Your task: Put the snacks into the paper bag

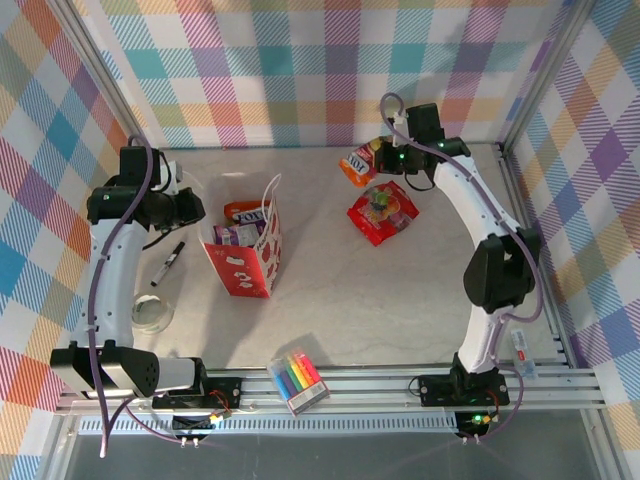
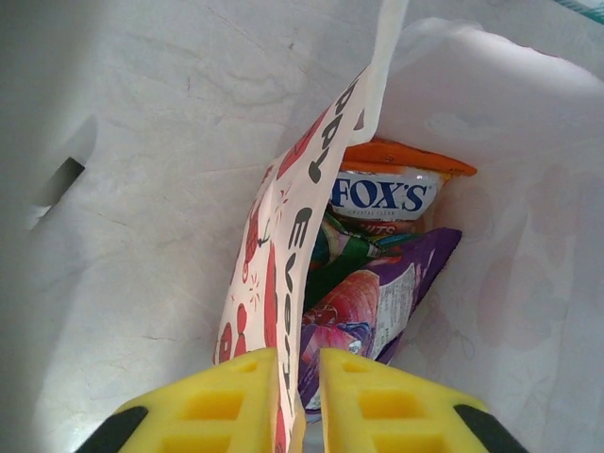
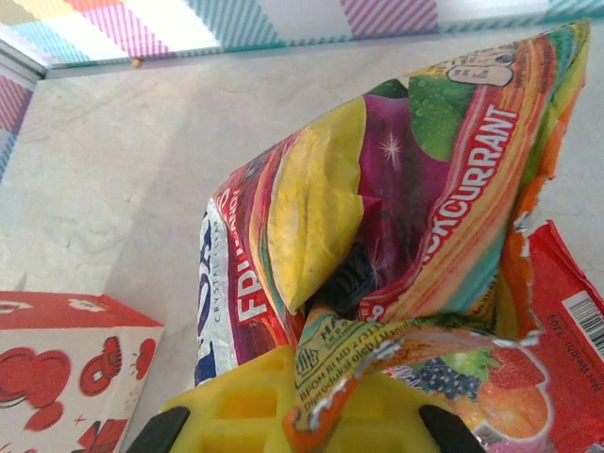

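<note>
The paper bag (image 1: 250, 265) stands upright left of centre, red below and white inside. Its left wall (image 2: 283, 236) runs between the yellow fingers of my left gripper (image 1: 197, 208) (image 2: 302, 401), which is nearly closed on it. Inside the bag lie an orange snack (image 2: 387, 193), a green one (image 2: 344, 255) and a purple one (image 2: 377, 302). At the back right, my right gripper (image 1: 383, 160) (image 3: 330, 406) is shut on the crimped edge of a yellow-orange snack (image 1: 356, 165) (image 3: 396, 189) held above the table. A red snack (image 1: 382, 212) (image 3: 566, 321) lies flat just below it.
A clear pack of coloured markers (image 1: 297, 380) lies at the near edge between the arm bases. A black pen (image 1: 168, 263) and a clear round dish (image 1: 152, 315) sit left of the bag. Metal frame rails and checked walls bound the table.
</note>
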